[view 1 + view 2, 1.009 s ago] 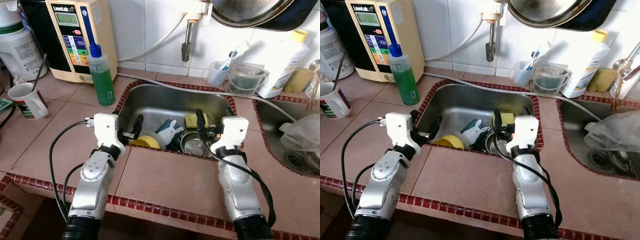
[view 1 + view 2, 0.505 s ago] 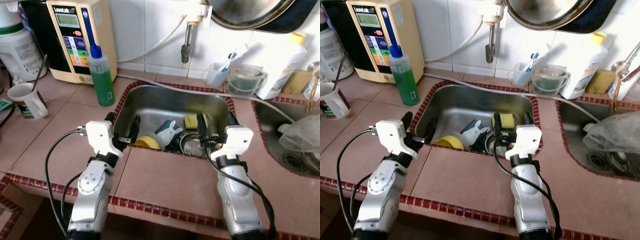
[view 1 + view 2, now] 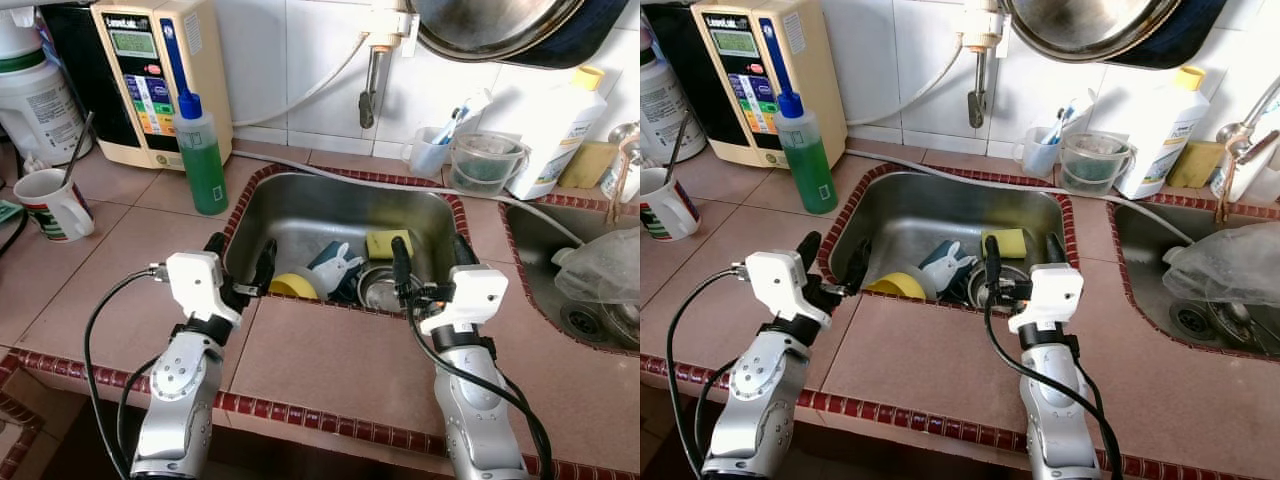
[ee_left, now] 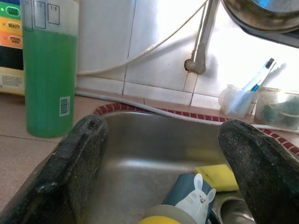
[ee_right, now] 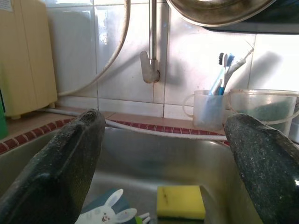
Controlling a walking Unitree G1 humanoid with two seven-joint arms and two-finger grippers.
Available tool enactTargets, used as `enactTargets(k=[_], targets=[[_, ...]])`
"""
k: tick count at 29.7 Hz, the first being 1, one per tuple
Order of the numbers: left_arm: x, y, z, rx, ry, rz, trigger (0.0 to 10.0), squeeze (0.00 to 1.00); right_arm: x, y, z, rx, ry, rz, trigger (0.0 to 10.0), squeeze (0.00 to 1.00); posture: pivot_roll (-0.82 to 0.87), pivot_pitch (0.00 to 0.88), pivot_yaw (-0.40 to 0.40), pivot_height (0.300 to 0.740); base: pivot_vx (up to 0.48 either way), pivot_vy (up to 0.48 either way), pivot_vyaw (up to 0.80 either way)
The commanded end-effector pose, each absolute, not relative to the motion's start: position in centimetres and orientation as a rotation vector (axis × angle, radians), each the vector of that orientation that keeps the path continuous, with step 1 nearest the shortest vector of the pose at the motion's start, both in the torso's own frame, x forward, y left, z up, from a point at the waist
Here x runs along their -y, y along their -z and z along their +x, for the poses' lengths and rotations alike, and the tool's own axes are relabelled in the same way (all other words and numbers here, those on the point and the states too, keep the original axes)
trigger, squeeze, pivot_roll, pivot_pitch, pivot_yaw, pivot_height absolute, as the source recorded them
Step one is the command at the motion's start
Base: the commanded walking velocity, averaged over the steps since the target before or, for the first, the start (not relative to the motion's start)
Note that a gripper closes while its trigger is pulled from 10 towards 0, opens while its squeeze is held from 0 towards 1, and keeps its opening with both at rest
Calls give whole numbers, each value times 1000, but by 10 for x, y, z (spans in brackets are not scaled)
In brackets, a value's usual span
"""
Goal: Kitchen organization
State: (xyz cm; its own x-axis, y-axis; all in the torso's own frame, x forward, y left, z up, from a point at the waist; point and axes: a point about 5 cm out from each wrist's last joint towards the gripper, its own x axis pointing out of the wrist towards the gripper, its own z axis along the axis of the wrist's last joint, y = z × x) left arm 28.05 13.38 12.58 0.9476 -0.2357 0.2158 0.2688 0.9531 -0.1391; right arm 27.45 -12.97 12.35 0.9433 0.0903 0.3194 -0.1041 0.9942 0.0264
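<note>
A steel sink [image 3: 300,205] is set into the tiled counter. In it lie a blue cup with a white rabbit [image 3: 335,268], a yellow round piece [image 3: 293,287], a steel bowl [image 3: 378,288] and a yellow sponge [image 3: 388,243]. My left gripper [image 3: 240,250] hovers open over the sink's front left rim, nothing between its fingers. My right gripper [image 3: 430,250] stands open over the front right rim, well above the steel bowl, also empty. The left wrist view looks past its fingers at the rabbit cup [image 4: 189,198] and the sponge [image 4: 217,176].
A green soap bottle [image 3: 203,155] and a beige water unit [image 3: 165,75] stand left of the sink, a mug [image 3: 55,200] further left. Behind are a tap [image 3: 370,85], a toothbrush cup [image 3: 437,150], a clear tub [image 3: 485,160] and a white bottle [image 3: 560,130]. A second sink [image 3: 600,275] lies to the right.
Both grippers have drawn back a little from the sink toward its front rim, staying open. Nothing in the sink has moved.
</note>
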Motion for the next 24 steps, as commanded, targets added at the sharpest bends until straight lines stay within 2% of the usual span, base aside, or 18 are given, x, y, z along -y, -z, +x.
enactTargets(k=[1,19,24], targets=[[-133,-132,280,217,271,-161,10000,0,129,-128,274,333,-108,37,10000,0,-77,0,5,740,-244,0,0],[-131,-131,277,199,294,-156,10000,0,126,-126,271,314,-108,40,10000,0,-76,8,8,740,-265,0,0],[-130,-131,276,201,300,-158,10000,0,126,-125,270,309,-109,39,10000,0,-75,11,6,740,0,0,0]])
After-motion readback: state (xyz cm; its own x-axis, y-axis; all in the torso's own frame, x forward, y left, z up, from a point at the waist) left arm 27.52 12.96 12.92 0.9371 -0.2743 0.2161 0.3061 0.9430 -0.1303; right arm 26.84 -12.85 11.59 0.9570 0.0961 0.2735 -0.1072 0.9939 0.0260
